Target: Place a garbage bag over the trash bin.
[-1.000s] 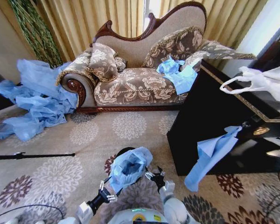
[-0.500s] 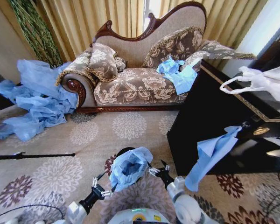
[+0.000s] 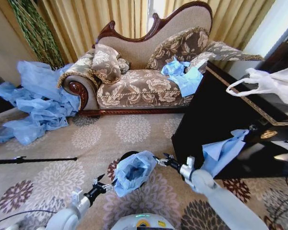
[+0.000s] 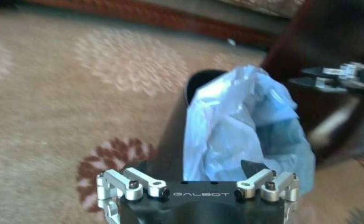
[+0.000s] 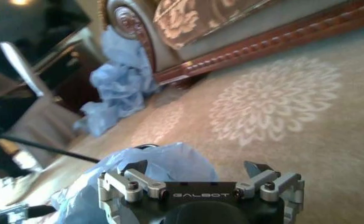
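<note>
The light blue garbage bag (image 3: 133,171) sits crumpled over the black trash bin (image 3: 126,155) on the carpet, and part of the bin's rim shows at the back. My left gripper (image 3: 102,182) is open just left of the bag. My right gripper (image 3: 161,159) is open just right of it. In the left wrist view the left gripper (image 4: 197,168) has its fingers spread before the garbage bag (image 4: 244,126), with the trash bin (image 4: 200,80) behind and the right gripper (image 4: 334,77) beyond. From the right wrist, the open right gripper (image 5: 197,167) faces the garbage bag (image 5: 160,168).
A black cabinet (image 3: 216,120) stands close on the right with a blue plastic piece (image 3: 218,155) hanging off it and a white handled bag (image 3: 273,84) on top. The sofa (image 3: 144,72) is ahead. A blue sheeting heap (image 3: 36,100) and a black rod (image 3: 33,159) lie left.
Both arms have spread outward from the bag: the left gripper went left, the right gripper went forward and right. The bag stays on the bin.
</note>
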